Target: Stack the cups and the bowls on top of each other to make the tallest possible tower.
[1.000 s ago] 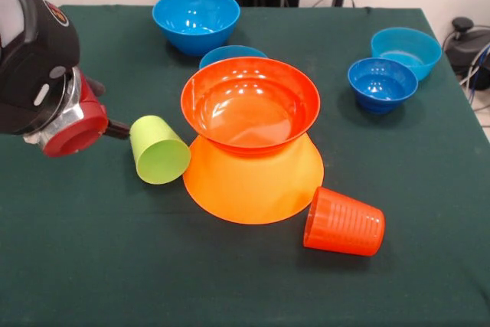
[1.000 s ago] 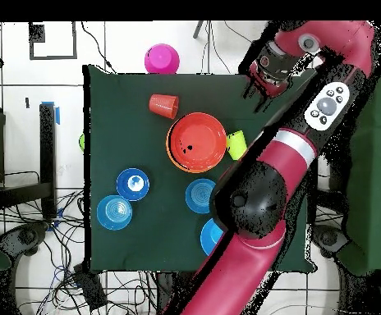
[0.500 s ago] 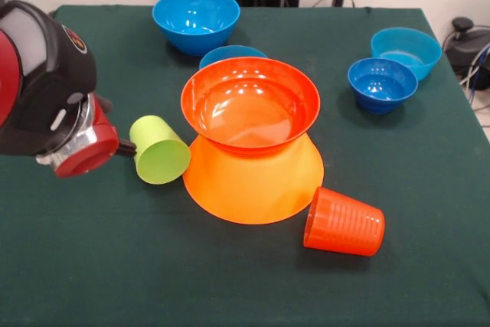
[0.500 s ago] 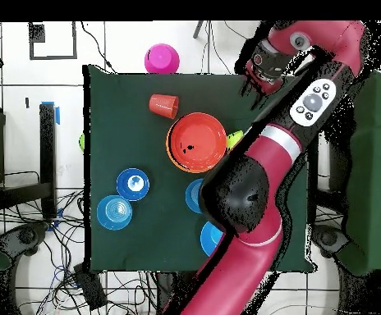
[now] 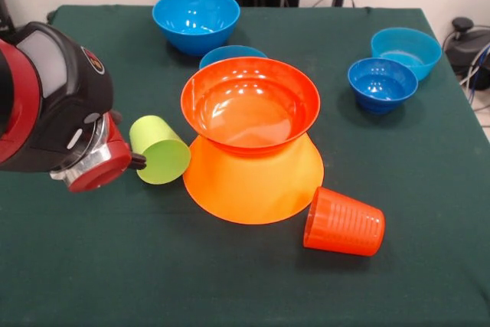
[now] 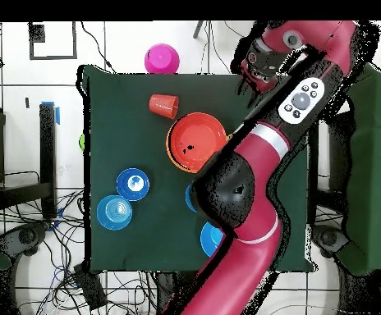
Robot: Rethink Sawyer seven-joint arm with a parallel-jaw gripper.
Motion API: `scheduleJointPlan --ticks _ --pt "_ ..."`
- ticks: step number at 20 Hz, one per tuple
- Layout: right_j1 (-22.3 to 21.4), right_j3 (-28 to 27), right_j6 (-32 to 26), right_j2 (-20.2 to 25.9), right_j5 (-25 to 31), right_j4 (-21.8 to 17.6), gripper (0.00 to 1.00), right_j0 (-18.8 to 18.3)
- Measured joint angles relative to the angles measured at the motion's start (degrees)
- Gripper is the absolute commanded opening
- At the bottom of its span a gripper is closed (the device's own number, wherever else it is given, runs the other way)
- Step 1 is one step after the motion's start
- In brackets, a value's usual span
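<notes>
Front view, tower [image 5: 253, 143] at table centre: red-orange bowl [image 5: 250, 105] sits upright on the inverted light-orange bowl [image 5: 253, 181]. Only two pieces are up; the task looks to be early.

Lime-green cup [image 5: 158, 148] lies on its side at about 9 o'clock from the tower, mouth toward the camera, close against the light-orange rim. Orange cup [image 5: 344, 222] lies on its side at about 4 o'clock, touching or nearly touching that rim. Four blue bowls stand apart: the medium blue bowl [image 5: 196, 19] at 11 o'clock, a small one [image 5: 230, 55] just behind the tower at 12 o'clock, and two small ones [image 5: 394, 67] at 2 o'clock.

Risks, as judged:
- The green cup rests on its curved side, so a nudge from the arm could roll it off or drive it into the base bowl.
- A shove against that base could shift the red-orange bowl, which merely rests on top.
- The arm's bulk is well above the table at 9 o'clock; any lower sideways swing passes near both.

Gripper [image 5: 138, 161]: only a dark stub shows past the red wrist, well above the green cup and only overlapping it in the front view. The fingers are spread, not gripping the cup.
</notes>
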Motion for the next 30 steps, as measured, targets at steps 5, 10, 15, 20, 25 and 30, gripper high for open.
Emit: scheduleJointPlan --ticks 5,10,15,20,25,30 --pt "0.0 0.3 0.0 -2.0 1.3 1.9 1.0 0.0" --pt "0.0 0.8 0.0 -3.7 2.4 3.7 1.0 -0.1" --pt "0.1 1.3 0.0 -6.0 2.9 6.2 1.0 -0.7" --pt "0.2 1.8 -0.1 -8.4 3.2 8.8 1.0 -1.7" --pt "0.4 1.9 -0.6 -9.4 3.3 10.8 1.0 -2.4" --pt "0.6 1.9 -1.0 -9.8 3.3 11.8 1.0 -2.8"
